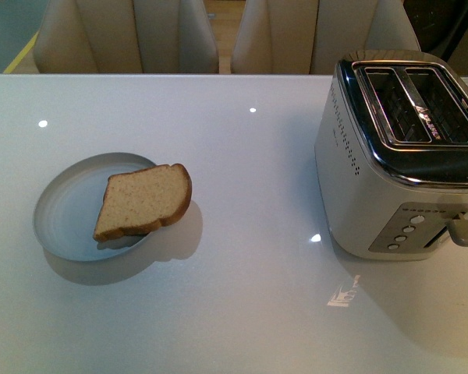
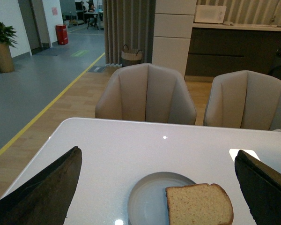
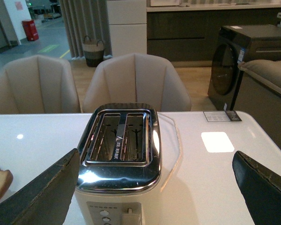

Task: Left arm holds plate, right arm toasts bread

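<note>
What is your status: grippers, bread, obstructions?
Left gripper open, empty. Right gripper open, empty. Bread lying on plate, overhanging rim. Toaster slots empty, nothing blocking.

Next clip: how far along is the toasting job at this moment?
Nothing looks done yet: the bread lies on the plate, overhanging its rim, and both toaster slots are empty. Nothing is in hand: the left gripper and right gripper are open, touching nothing. All is left: steady the plate, lift the bread, drop it in a slot, press the lever.
</note>
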